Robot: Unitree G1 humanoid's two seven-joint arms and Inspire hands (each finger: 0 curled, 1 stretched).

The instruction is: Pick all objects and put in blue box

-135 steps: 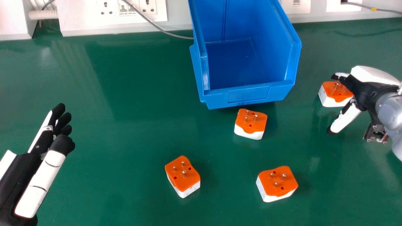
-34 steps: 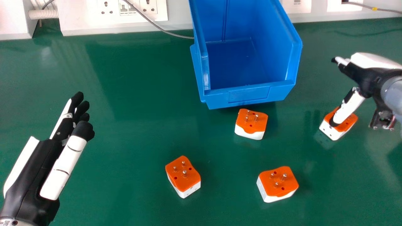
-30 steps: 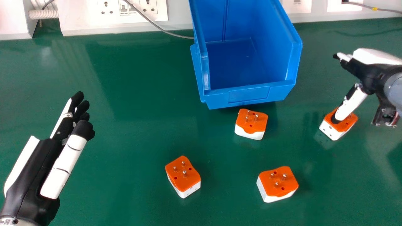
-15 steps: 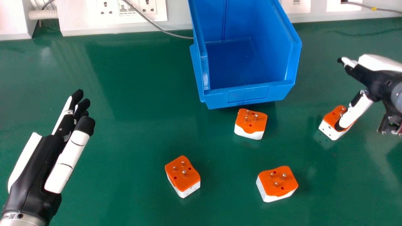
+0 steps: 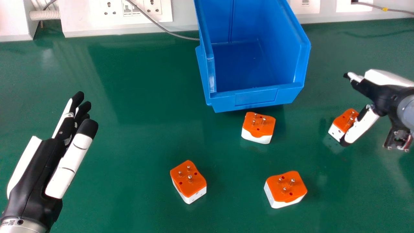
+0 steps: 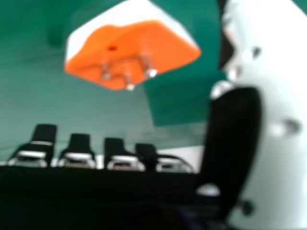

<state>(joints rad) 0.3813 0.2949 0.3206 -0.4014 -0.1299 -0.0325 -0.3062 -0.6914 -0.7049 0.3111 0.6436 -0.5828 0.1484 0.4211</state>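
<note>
My right hand (image 5: 383,97) is at the right of the head view, open, its thumb beside and partly over an orange-and-white plug adapter (image 5: 344,121). In the right hand view that adapter (image 6: 139,48) lies in front of my right hand (image 6: 235,139), not gripped. Three more adapters rest on the table, pins up: one (image 5: 258,127) just before the blue box, one (image 5: 188,182) nearer at centre, and one (image 5: 285,189) to its right. The blue box (image 5: 255,98) has a bare floor. My left hand (image 5: 35,174) is at the left, fingers straight, holding nothing.
The green table (image 5: 129,129) stretches between my left hand and the adapters. A white wall trunking with sockets (image 5: 139,9) runs along the back edge. A grey cable (image 5: 161,28) hangs down from it to behind the box.
The rightmost adapter now sits nearer the front and is turned compared with the oldest frame. My right hand lately moved a little, its thumb shifting from atop that adapter to its near side. My left hand went forward and rightward.
</note>
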